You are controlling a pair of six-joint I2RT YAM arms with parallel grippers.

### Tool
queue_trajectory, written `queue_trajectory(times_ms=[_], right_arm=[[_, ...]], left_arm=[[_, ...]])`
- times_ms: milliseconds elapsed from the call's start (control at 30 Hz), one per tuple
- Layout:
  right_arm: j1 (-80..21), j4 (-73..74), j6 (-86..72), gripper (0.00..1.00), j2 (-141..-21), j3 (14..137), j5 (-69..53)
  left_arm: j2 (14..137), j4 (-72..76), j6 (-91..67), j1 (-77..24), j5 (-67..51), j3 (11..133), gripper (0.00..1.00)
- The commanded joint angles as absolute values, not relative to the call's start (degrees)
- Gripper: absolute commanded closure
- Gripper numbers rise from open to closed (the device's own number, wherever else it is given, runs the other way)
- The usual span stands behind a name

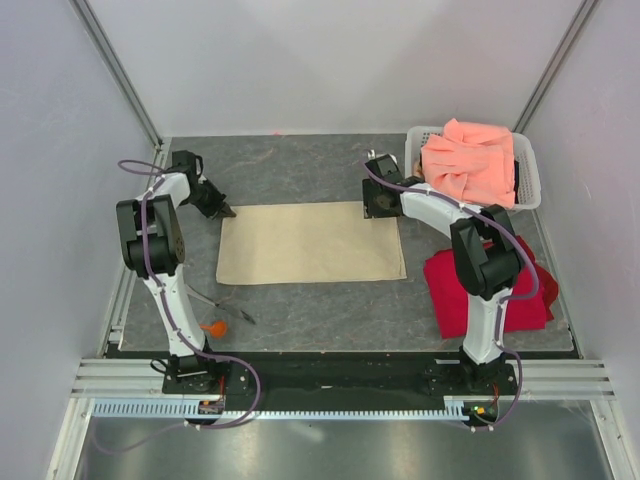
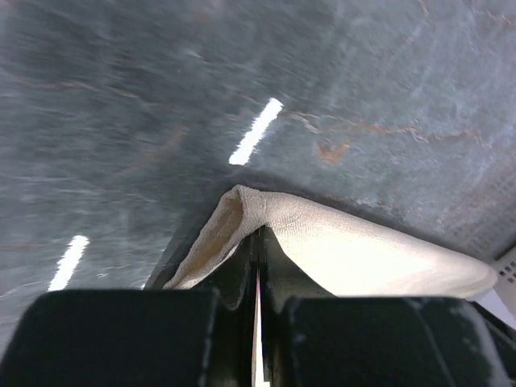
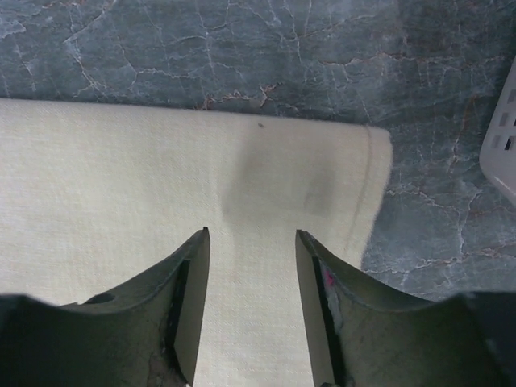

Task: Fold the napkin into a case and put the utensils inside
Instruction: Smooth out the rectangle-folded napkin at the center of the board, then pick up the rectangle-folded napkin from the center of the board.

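While the beige-tan rectangular cloth napkin (image 1: 310, 243) lies spread flat around the middle of the grey stone-patterned table (image 1: 300, 165), I see my left gripper (image 1: 226, 210) at the napkin's far left corner. On the left wrist camera its jaws are pressed together with that corner pinched between them, and the cloth rises off the table in a small peak there. My right gripper (image 1: 378, 205) sits at the napkin's far right corner. On the right wrist camera its fingers (image 3: 189, 306) stand about half spread, with the cloth lying flat beneath the gap and nothing clamped. I cannot tell if the tips touch the fabric. The small orange spoon (image 1: 213, 327) and the thin dark utensil (image 1: 222, 306) lie near the table's near left corner, just beside the left arm, apart from the napkin. A white plastic basket (image 1: 416, 140) holding a salmon-pink cloth (image 1: 470, 160) sits at the far right corner, and a bright red cloth (image 1: 445, 300) lies by the right edge.
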State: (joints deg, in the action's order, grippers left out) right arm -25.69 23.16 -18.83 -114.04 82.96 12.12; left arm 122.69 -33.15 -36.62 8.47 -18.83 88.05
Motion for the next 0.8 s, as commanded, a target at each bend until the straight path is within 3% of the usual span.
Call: queue_trajectory(times_ms=[0,200,433,633,767], right_arm=[[-24.79,24.79,-20.30,0.43,-108.12,78.16,9.60],[-22.86,23.12,-18.46,0.37,-100.55,68.31,7.66],[-20.57,21.10,-18.54,0.41,-101.42,66.18,4.39],[-20.39,19.34,-19.68,0.57,-103.35,65.22,2.02],[-20.39,18.81,-19.86,0.57,-103.89,64.25,2.72]], left_arm=[[122.79,-39.11,-31.91,10.37,-13.18,90.62,0.97],[111.72,-39.11,-31.20,8.97,-14.85,87.90,0.78],[101.26,-38.06,-29.79,-2.17,-17.22,82.10,0.78],[96.69,-34.28,-30.41,-10.88,-19.86,74.54,0.81],[95.19,-31.29,-30.50,-12.83,-22.94,70.49,0.81]])
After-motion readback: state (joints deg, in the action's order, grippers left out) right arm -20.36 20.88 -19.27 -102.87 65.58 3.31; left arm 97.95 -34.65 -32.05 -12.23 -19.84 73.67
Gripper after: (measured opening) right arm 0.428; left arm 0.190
